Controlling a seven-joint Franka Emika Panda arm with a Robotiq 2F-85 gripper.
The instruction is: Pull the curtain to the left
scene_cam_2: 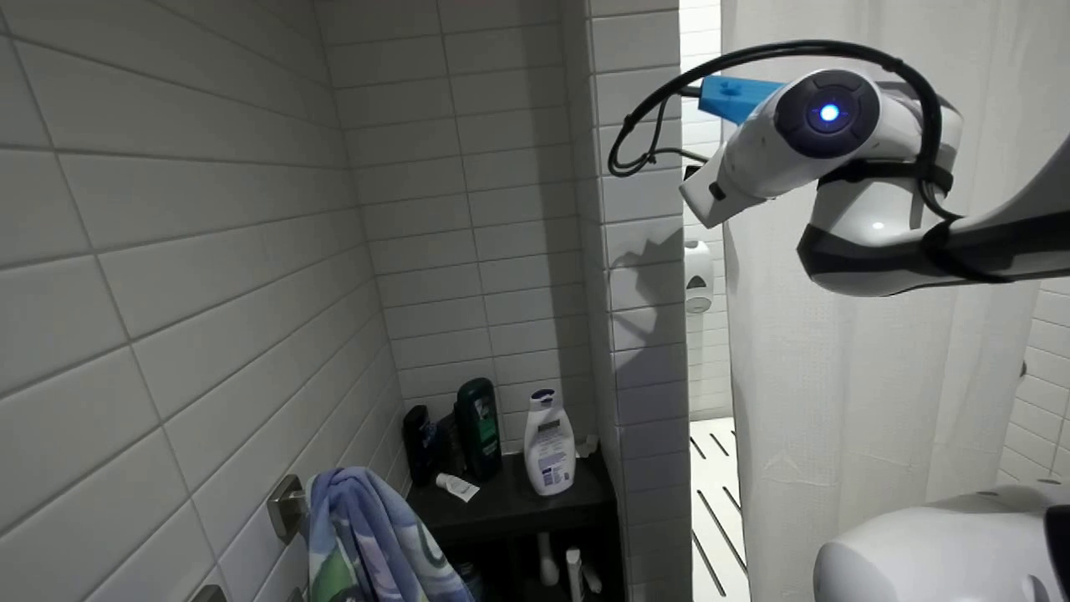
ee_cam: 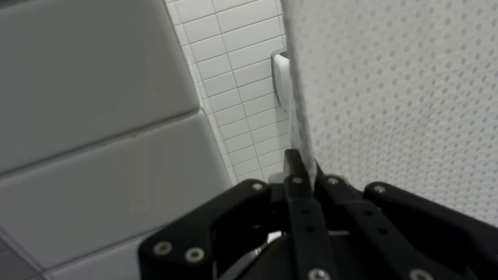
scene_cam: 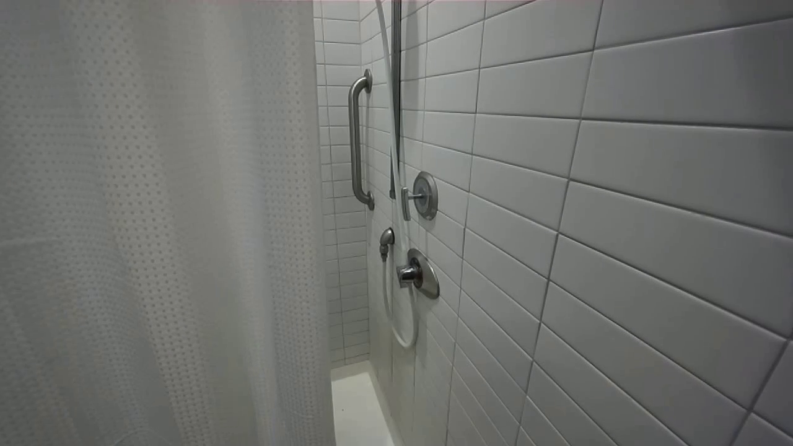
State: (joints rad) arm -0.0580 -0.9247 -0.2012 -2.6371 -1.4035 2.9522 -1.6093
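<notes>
Site: a shower room. Basis: white tiled walls point(scene_cam: 669, 161) in all three views, and a tall white shower curtain point(scene_cam: 186, 217). In an exterior view, past the edge of the curtain: a metal grab bar point(scene_cam: 355, 139), a white hose point(scene_cam: 404, 344), an upper metal control point(scene_cam: 425, 196) and a lower metal control point(scene_cam: 426, 275), with a white shower floor point(scene_cam: 359, 402) below. In an exterior view: a patterned towel point(scene_cam_2: 372, 535) hung at a metal hook point(scene_cam_2: 288, 508); a dark shelf point(scene_cam_2: 514, 512) bearing a white bottle point(scene_cam_2: 550, 456), dark bottles point(scene_cam_2: 479, 426) and a small tube point(scene_cam_2: 457, 487). Beyond the tiled corner point(scene_cam_2: 648, 451), partly hidden, a white wall unit point(scene_cam_2: 699, 278), probably a soap dispenser.
</notes>
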